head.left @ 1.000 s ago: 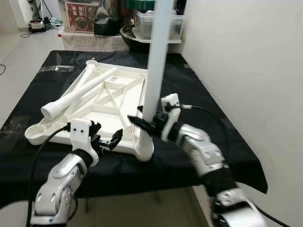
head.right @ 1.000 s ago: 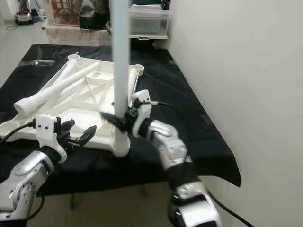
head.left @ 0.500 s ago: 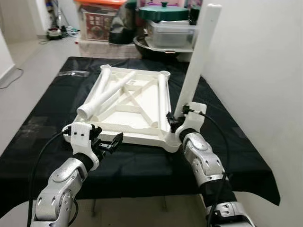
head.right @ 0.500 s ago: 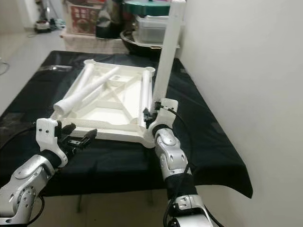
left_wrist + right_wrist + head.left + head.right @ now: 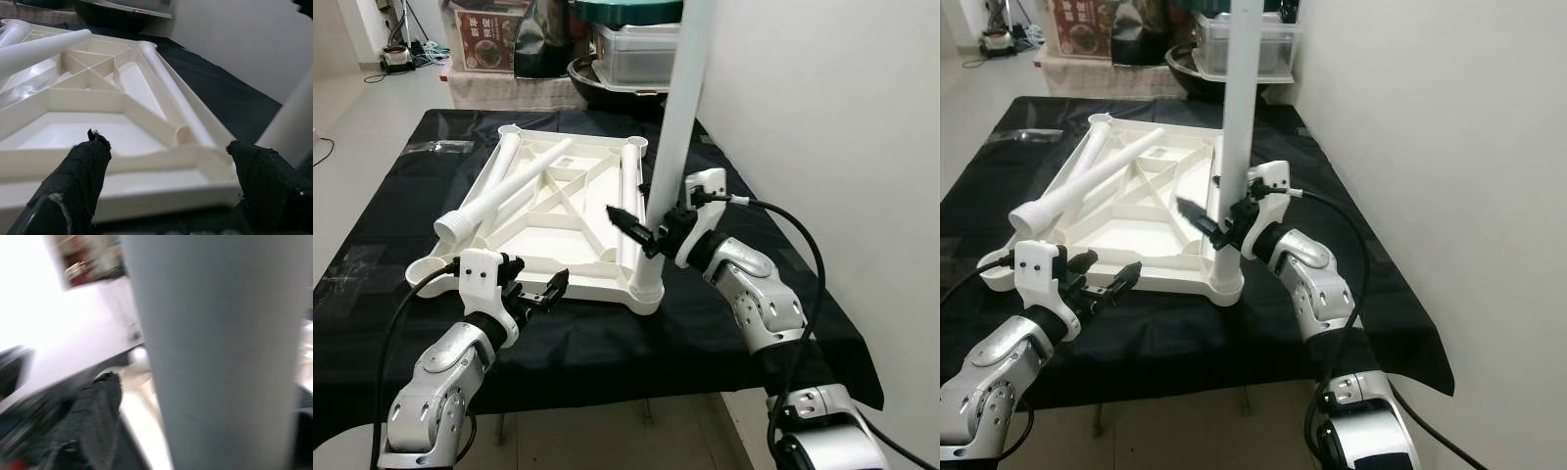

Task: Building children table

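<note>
The white table top (image 5: 570,286) lies upside down on the black cloth. One white leg (image 5: 677,127) stands nearly upright in the near right corner socket (image 5: 648,290). My right gripper (image 5: 644,227) is open around this leg a little above the socket; the leg (image 5: 220,357) stands close before the wrist camera, with one black finger (image 5: 98,406) beside it. My left gripper (image 5: 536,294) is open just in front of the top's near edge (image 5: 146,191), touching nothing. Loose legs (image 5: 509,186) lie across the top's ribs.
The black-clothed table (image 5: 401,206) ends just past my arms. A white wall (image 5: 822,147) runs close along the right. At the far end stand a lidded clear box (image 5: 636,54), a dark basin (image 5: 592,78) and a red printed box (image 5: 484,24).
The leg in my right gripper leaned to the right half a second ago and now stands nearly upright in the corner socket. The head camera has shifted. My left gripper has stayed put.
</note>
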Tool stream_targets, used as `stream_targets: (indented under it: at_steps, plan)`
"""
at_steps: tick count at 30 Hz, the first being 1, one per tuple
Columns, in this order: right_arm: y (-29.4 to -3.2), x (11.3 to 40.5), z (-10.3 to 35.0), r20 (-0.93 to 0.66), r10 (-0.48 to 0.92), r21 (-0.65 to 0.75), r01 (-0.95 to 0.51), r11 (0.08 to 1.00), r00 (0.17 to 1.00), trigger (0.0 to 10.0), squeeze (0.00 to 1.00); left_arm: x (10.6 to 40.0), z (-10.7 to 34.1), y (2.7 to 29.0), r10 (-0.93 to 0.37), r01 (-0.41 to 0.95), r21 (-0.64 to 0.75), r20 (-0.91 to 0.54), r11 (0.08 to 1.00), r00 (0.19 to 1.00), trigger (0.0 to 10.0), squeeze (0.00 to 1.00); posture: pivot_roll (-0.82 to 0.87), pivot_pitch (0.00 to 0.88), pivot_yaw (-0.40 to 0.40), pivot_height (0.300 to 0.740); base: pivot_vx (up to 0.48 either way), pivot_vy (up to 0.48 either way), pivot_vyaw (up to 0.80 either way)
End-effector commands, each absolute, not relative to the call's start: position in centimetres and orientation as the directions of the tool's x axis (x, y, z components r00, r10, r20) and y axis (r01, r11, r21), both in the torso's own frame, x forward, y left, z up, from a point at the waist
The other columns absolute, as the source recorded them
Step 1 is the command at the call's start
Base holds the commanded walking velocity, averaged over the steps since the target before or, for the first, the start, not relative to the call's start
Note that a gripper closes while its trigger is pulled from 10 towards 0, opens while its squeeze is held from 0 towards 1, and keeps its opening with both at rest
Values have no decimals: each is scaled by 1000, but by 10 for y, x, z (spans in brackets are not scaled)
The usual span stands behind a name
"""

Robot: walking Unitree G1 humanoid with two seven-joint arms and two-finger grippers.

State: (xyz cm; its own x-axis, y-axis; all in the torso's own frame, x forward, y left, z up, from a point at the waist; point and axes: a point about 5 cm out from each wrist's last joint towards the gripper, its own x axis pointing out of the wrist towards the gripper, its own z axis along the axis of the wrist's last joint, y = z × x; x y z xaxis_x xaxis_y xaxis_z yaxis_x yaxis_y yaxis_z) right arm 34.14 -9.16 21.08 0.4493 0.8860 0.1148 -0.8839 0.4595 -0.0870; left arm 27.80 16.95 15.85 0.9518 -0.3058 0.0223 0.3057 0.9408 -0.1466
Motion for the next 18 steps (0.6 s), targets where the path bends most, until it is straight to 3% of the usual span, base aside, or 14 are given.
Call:
stream_targets:
  at_steps: [1, 2, 3, 4, 7, 8, 9, 10, 12, 13, 14, 15, 18]
  plan:
    - [-77, 323, 196, 49, 971, -91, -967, 237, 233, 3725, 0, 279, 156, 169, -315, 314, -169, 22, 934, 949, 10000, 0, 78, 0, -107, 740, 0, 0, 0]
    - [-77, 323, 196, 49, 971, -91, -967, 237, 233, 3725, 0, 279, 156, 169, -315, 314, -169, 22, 934, 949, 10000, 0, 78, 0, -107, 740, 0, 0, 0]
    - [-76, 317, 192, 25, 983, -91, -979, 183, 181, 2431, 0, 279, 156, 169, -316, 315, -159, 19, 936, 949, 10000, 0, 82, 0, -111, 740, 0, 0, 0]
    - [-74, 312, 187, 6, 991, -87, -987, 135, 135, 4431, 0, 278, 155, 169, -315, 314, -161, 18, 936, 949, 10000, 0, 84, 0, -108, 740, 0, 0, 0]
    - [-73, 309, 184, -5, 993, -84, -990, 114, 115, 4627, 0, 278, 155, 170, -315, 313, -166, 19, 935, 949, 10000, 0, 84, 0, -106, 740, 0, 0, 0]
    - [-72, 308, 181, -9, 993, -76, -990, 115, 116, 6275, 0, 278, 155, 170, -317, 316, -160, 17, 935, 948, 10000, 0, 81, 0, -104, 740, 0, 0, 0]
    - [-71, 308, 180, -8, 992, -70, -990, 125, 126, 6353, 0, 278, 155, 169, -321, 319, -153, 15, 935, 947, 10000, 0, 81, 0, -104, 740, 0, 0, 0]
    - [-71, 310, 178, -1, 987, -72, -984, 161, 161, 4157, 0, 279, 154, 170, -321, 320, -153, 14, 935, 947, 10000, 0, 79, 0, -99, 740, 0, 0, 0]
    - [-71, 310, 178, -1, 987, -72, -984, 161, 161, 4157, 0, 279, 154, 170, -321, 320, -153, 14, 935, 947, 10000, 0, 79, 0, -99, 740, 0, 0, 0]
    - [-70, 315, 177, 1, 976, -70, -974, 215, 216, 0, 0, 279, 154, 170, -322, 320, -160, 15, 934, 947, 10000, 0, 73, 0, -96, 740, 0, 0, 0]
    - [-70, 315, 177, 1, 976, -70, -974, 215, 216, 0, 0, 279, 154, 170, -322, 320, -160, 15, 934, 947, 10000, 0, 73, 0, -96, 740, 0, 0, 0]
    - [-71, 323, 174, 1, 951, -65, -949, 309, 309, 0, 0, 279, 154, 169, -325, 324, -157, 15, 933, 945, 10000, 0, 70, 0, -97, 740, 0, 0, 0]
    - [-71, 323, 174, 1, 951, -65, -949, 309, 309, 0, 0, 279, 154, 169, -325, 324, -157, 15, 933, 945, 10000, 0, 70, 0, -97, 740, 0, 0, 0]
